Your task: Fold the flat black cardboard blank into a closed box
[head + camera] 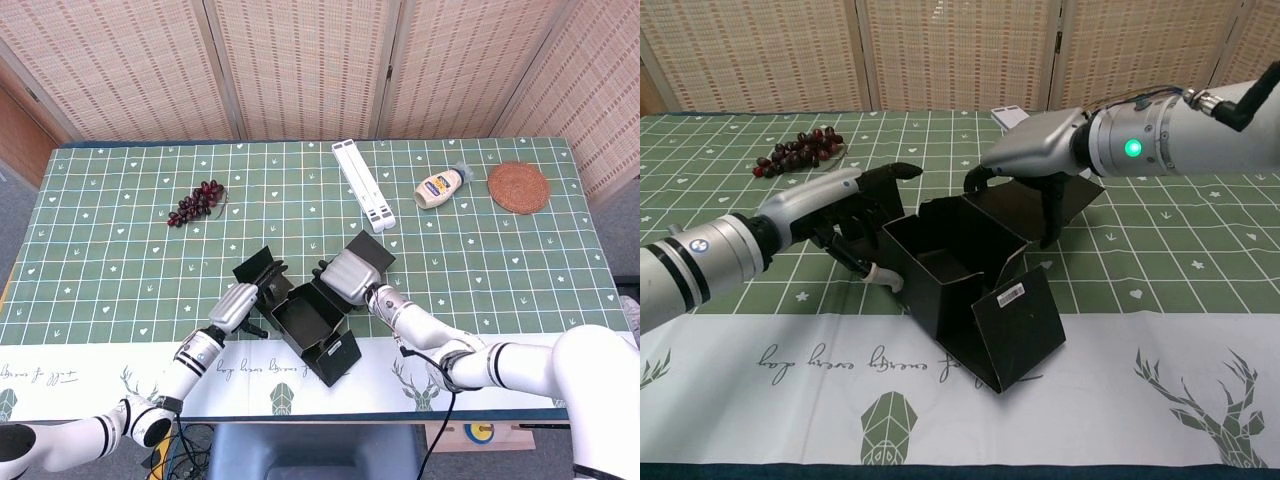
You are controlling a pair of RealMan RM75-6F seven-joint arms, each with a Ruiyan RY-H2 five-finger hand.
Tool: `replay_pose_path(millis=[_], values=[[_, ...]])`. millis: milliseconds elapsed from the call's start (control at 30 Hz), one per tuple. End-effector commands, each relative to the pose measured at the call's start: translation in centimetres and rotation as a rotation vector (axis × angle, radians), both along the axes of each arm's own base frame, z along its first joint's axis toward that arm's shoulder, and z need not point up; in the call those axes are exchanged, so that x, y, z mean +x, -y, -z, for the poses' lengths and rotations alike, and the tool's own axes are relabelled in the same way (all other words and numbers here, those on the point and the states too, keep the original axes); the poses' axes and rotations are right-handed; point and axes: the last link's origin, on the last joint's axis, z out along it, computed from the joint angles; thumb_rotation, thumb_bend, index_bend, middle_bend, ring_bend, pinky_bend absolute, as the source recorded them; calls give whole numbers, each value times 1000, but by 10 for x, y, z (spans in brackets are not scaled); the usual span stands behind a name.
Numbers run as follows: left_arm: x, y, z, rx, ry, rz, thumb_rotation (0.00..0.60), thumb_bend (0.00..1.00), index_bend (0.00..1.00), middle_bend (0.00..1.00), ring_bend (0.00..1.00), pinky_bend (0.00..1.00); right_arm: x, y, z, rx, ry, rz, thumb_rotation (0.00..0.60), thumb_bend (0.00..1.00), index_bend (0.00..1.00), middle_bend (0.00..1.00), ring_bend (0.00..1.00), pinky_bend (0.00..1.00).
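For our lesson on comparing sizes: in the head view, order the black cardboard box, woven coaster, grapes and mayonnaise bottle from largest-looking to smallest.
1. Black cardboard box
2. Woven coaster
3. Grapes and mayonnaise bottle: too alike to rank.

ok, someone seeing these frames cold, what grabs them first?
The half-formed black cardboard box at the table's near middle, walls up, top open, one flap with a white barcode label hanging toward the front edge. Next, the two hands flanking it: the left hand against its left side, the right hand over the far right flap. Behind, the grapes at far left and the mayonnaise bottle at far right.
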Motion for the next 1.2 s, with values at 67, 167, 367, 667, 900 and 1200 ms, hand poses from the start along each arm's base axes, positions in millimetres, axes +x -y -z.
replay_pose_path(millis=[67,167,367,667,900,1200], values=[[-2,-1,0,-4,3,-9,600,30,0,0,393,458,2,0,-2,12,-8,-21,600,182,286,397,778,918],[-3,-1,-2,-5,9,-12,600,30,0,0,419,476,2,-1,-3,17,-15,-34,600,183,287,399,779,918],[-2,3,-2,-49,34,-18,600,30,0,0,502,555,5,-2,-3,23,-6,-56,600,184,288,402,781,921],[-1,8,4,-133,84,-41,600,30,0,0,504,605,8,-2,-1,22,-18,-107,600,187,288,407,781,921],[-3,10,5,-189,109,-70,600,30,0,0,507,679,13,-3,-2,29,-26,-155,600,192,294,412,786,921],[-3,10,5,-272,154,-111,600,30,26,43,510,693,15,-3,-4,38,-35,-230,600,195,304,422,792,921]])
